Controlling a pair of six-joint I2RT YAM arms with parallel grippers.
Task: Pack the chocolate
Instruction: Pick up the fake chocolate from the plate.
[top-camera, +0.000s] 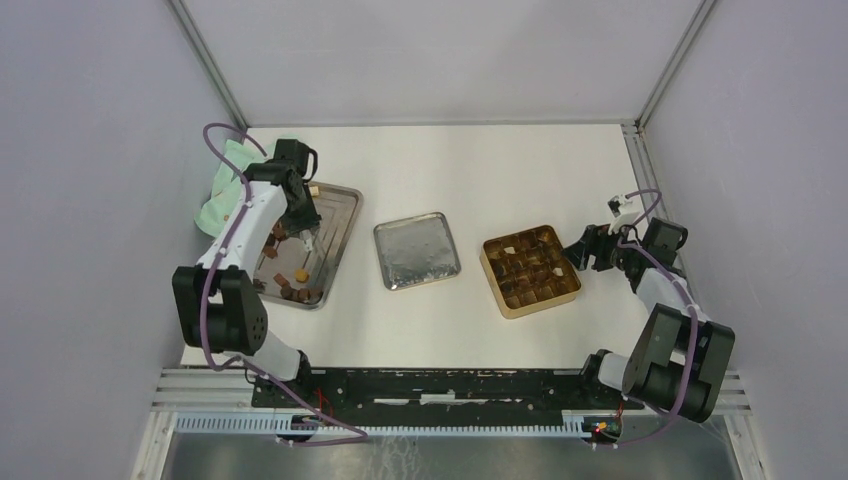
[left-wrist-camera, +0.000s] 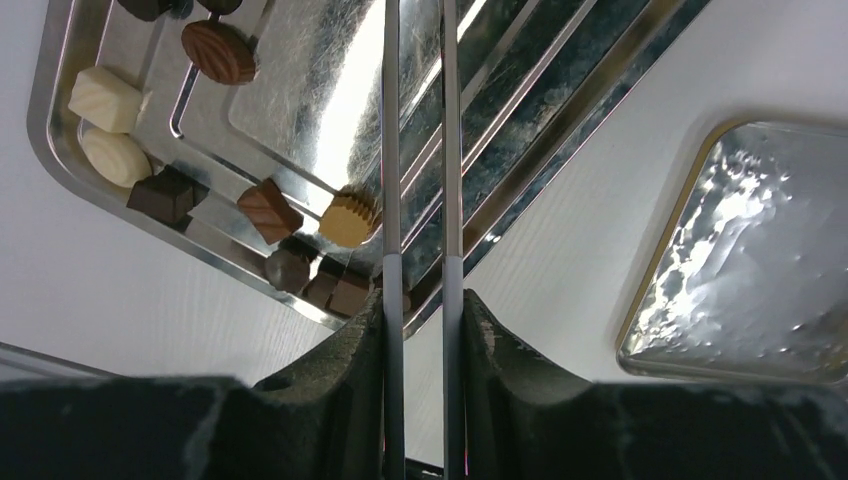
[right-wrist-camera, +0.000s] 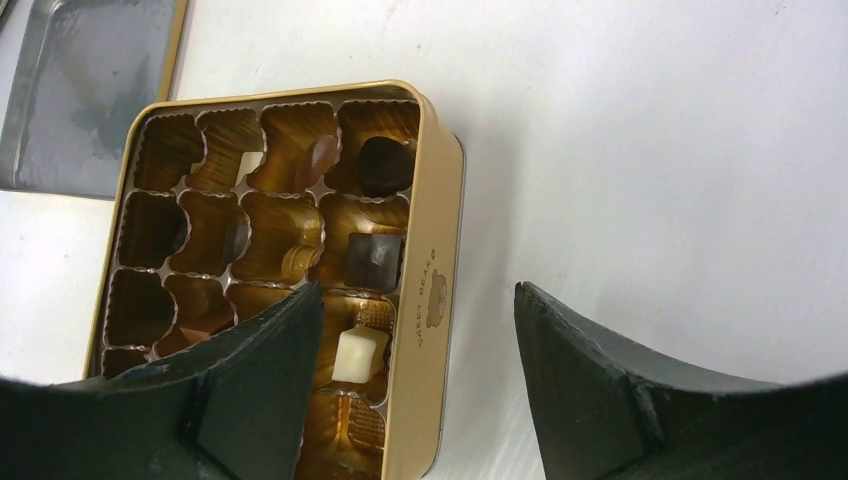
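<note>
Pale grey walls close in a white table (top-camera: 480, 160). From above, the gold tin (top-camera: 530, 270) stands open on my right arm's side of it. Its silver lid (top-camera: 417, 250) lies flat near the tin, on the side toward my left arm, not touching it. Beyond the lid, well apart from the tin, is a steel tray (top-camera: 345, 200) with loose chocolates (top-camera: 300, 274) at its near end. A crumpled green cloth (top-camera: 222, 185) lies farthest from the tin. My left gripper (top-camera: 303, 232) hangs over the tray, and my right gripper (top-camera: 578, 250) sits just beside the tin's outer wall.

At my left wrist, my fingers (left-wrist-camera: 345, 350) are pressed onto long metal tweezers (left-wrist-camera: 392, 150). Their two arms run up between my fingers and out over the tray with a slim gap between them, and the tips are out of frame. Along the tray's rim lie two cream pieces, a ridged brown oval, a round caramel-coloured one and several dark and mid-brown blocks. A corner of the lid shows on the side toward the tin.

At my right wrist, my jaws are spread wide and pinch nothing. One finger is over the tin's compartments, the other over bare table outside its wall. A white piece (right-wrist-camera: 358, 352), a dark square (right-wrist-camera: 373, 258) and another dark one sit in the compartments along the tin's lettered wall, with a few brown pieces deeper in
</note>
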